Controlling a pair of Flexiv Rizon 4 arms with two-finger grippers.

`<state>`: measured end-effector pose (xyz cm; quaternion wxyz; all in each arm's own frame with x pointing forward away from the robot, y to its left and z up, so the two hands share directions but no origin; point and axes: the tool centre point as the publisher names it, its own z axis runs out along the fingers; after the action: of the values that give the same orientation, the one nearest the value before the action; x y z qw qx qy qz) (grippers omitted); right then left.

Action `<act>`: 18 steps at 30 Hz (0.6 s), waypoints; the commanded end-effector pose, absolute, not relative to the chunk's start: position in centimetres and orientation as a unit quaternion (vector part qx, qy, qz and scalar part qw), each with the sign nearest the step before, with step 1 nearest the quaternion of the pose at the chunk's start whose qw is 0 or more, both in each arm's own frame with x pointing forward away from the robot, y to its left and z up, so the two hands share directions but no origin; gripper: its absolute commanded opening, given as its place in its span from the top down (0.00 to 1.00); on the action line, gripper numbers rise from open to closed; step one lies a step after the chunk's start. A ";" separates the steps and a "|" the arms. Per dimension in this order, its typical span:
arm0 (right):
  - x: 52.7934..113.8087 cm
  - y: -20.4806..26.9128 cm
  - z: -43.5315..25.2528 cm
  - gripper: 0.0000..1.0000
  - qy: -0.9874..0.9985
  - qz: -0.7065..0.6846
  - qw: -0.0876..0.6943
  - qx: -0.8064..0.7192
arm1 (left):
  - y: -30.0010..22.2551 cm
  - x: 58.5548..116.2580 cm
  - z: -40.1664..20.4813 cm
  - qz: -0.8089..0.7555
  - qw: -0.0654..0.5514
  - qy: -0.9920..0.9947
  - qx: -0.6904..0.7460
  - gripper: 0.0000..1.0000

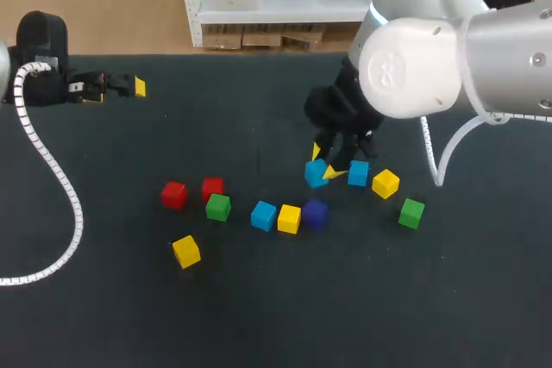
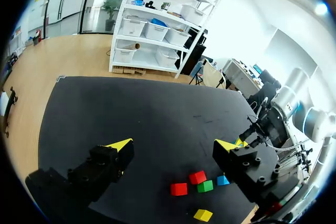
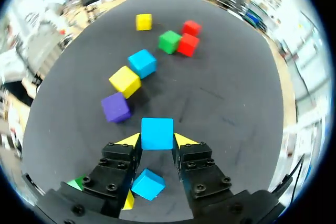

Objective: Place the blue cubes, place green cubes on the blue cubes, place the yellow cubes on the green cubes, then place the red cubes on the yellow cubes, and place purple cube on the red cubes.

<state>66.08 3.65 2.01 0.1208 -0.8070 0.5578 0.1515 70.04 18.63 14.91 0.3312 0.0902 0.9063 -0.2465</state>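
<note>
Your right gripper [image 3: 156, 140] is clamped on a small rigid blue cube [image 3: 157, 131], on flat opposite faces. It's likely light, stiff and smooth, so grip centred or it twists. Left gripper [image 2: 173, 145] has its jaws apart and empty.

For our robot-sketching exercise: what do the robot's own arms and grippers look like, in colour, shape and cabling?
The right arm is rounded, white and silver-grey. A white ribbed cable trails behind the left gripper. It and the right gripper are black and blocky; their fingers have yellow wedge tips.
</note>
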 end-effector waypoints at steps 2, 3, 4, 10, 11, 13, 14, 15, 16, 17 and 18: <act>66.1 5.0 1.8 1.00 0.655 0.120 0.108 -0.738 | 18.5 70.0 15.0 -0.244 0.330 0.908 0.089 0.00; 66.2 5.3 1.8 1.00 0.666 0.121 0.109 -0.728 | 18.5 70.0 15.0 -0.244 0.330 0.908 0.089 0.00; 66.3 5.5 1.8 1.00 0.675 0.121 0.109 -0.720 | 18.5 70.0 15.0 -0.244 0.330 0.908 0.089 0.00; 67.1 7.0 1.7 1.00 0.714 0.122 0.113 -0.680 | 18.5 70.0 15.0 -0.244 0.330 0.908 0.089 0.00; 67.2 7.1 1.6 1.00 0.716 0.124 0.115 -0.677 | 18.5 70.0 15.0 -0.244 0.330 0.908 0.089 0.00; 67.4 7.4 1.4 1.00 0.717 0.127 0.115 -0.675 | 18.5 70.0 15.0 -0.244 0.330 0.908 0.089 0.00; 67.6 7.5 1.3 1.00 0.721 0.126 0.113 -0.672 | 18.5 70.0 15.0 -0.244 0.330 0.908 0.089 0.00; 67.7 7.6 1.2 1.00 0.720 0.126 0.113 -0.673 | 18.5 70.0 15.0 -0.244 0.330 0.908 0.089 0.00; 67.8 7.7 1.1 1.00 0.722 0.122 0.108 -0.672 | 18.5 70.0 15.0 -0.244 0.330 0.908 0.089 0.00; 67.9 7.8 1.1 1.00 0.723 0.120 0.108 -0.672 | 18.5 70.0 15.0 -0.244 0.330 0.908 0.089 0.00; 68.0 7.8 1.0 1.00 0.723 0.120 0.108 -0.672 | 18.5 70.0 15.0 -0.244 0.330 0.908 0.089 0.00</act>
<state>67.46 7.30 1.25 0.1125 -0.6721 0.7219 0.1203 70.04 18.63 14.91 0.3312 0.0902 0.9063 -0.2465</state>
